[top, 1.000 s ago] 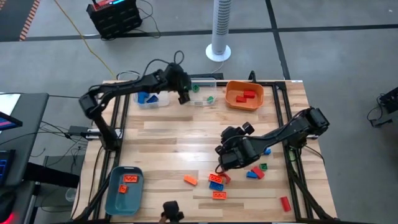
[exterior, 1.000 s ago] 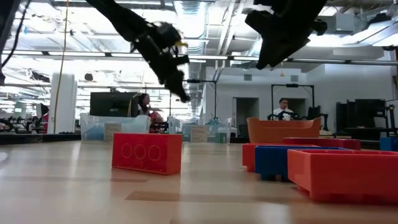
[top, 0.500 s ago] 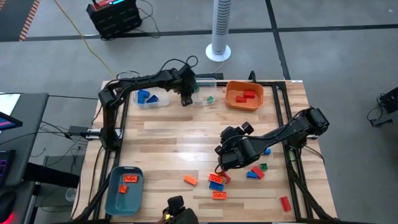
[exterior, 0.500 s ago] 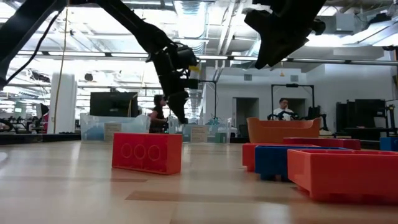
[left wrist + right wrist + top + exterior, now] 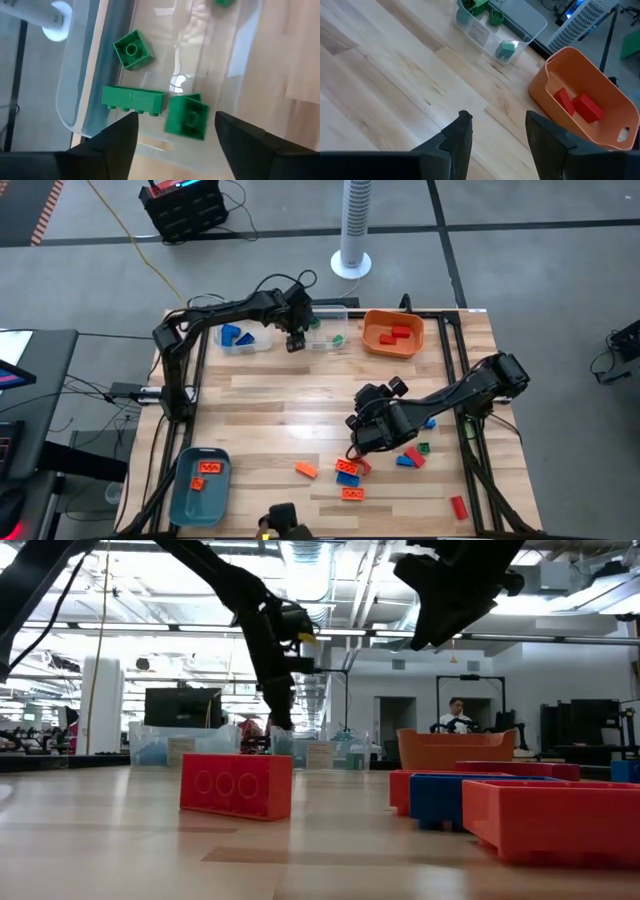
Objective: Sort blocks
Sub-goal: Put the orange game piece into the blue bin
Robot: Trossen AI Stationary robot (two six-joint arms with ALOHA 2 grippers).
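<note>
the left gripper (image 5: 172,132) hangs over the clear bin (image 5: 325,330) at the far edge of the table (image 5: 300,405), its fingers spread wide and holding nothing. directly below it lie green blocks (image 5: 186,116): a long one, a square one and a smaller studded one farther off. the right gripper (image 5: 495,131) hovers partly open and empty above the loose blocks (image 5: 350,470) near the table's front, facing the orange bin (image 5: 580,105) with its two red blocks. sorting looks roughly half done: blue, green, red and orange blocks already sit in bins, while about ten small studded ones remain scattered.
</note>
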